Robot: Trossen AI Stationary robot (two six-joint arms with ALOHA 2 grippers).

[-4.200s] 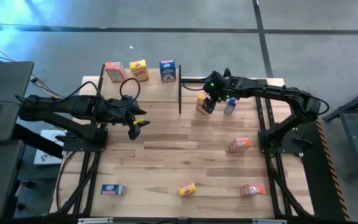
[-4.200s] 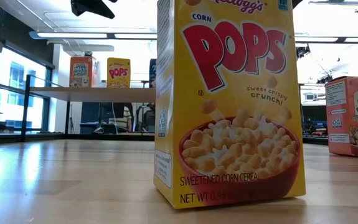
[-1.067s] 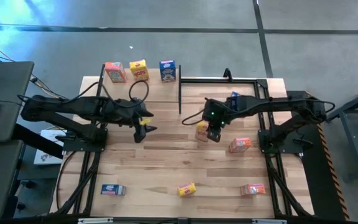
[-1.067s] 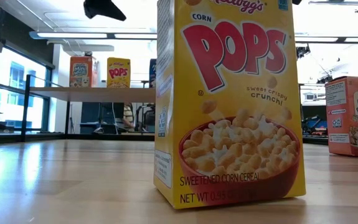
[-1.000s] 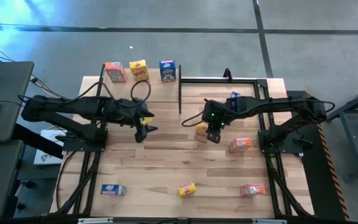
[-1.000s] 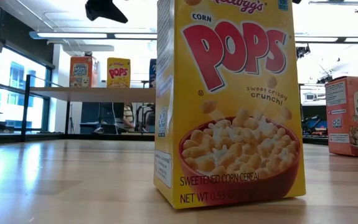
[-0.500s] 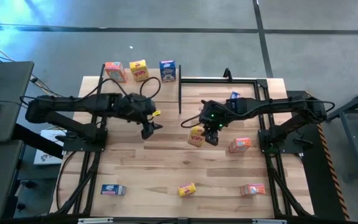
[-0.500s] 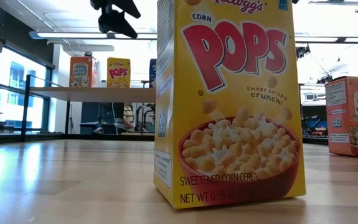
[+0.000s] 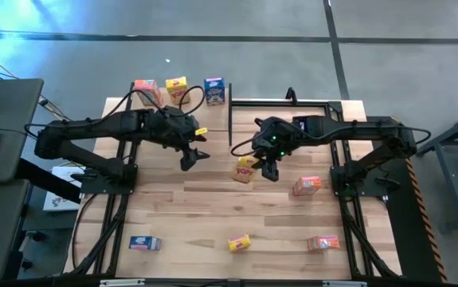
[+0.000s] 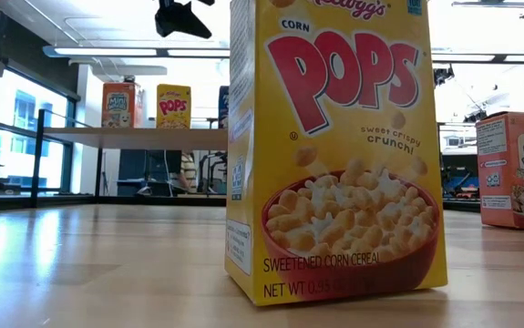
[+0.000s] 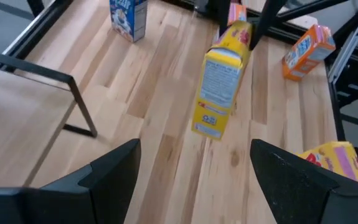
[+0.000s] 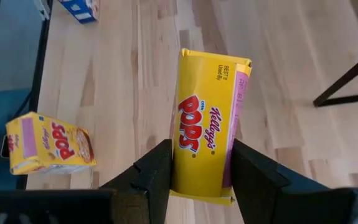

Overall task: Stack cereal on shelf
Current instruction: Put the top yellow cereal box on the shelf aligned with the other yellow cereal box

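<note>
My right gripper [image 9: 265,169] is shut on a yellow cereal box [image 9: 244,169] above the table's middle; the left wrist view shows this box [image 11: 221,84] in the air. My left gripper [image 9: 193,156] hangs open just left of it, its fingers [image 11: 113,169] empty, and shows high in the low view [image 10: 184,16]. The shelf [image 9: 165,119] stands at the far left; an orange-red box [image 9: 144,90], a yellow box [image 9: 176,88] and a blue box [image 9: 215,89] stand on their bases along its far edge. My right gripper pinches the yellow box between its two fingers [image 12: 155,169], at the end nearest the wrist [image 12: 197,182], one finger on each broad face. The fingers slant down from the table's right. The box hangs tilted below them, clear of the table [image 11: 208,124].
Loose boxes lie on the table: blue [image 9: 299,123] at the far right, orange-red [image 9: 307,186] at the right, orange-red [image 9: 322,243], yellow [image 9: 239,243] and blue [image 9: 144,243] along the near edge. A black shelf post [image 9: 230,123] stands just far of the held box.
My right gripper has risen with the yellow box, lifting it clear of the table and carrying it toward the near edge; the box has tipped. My left gripper has moved toward the table's middle, closer to the held box, staying open.
</note>
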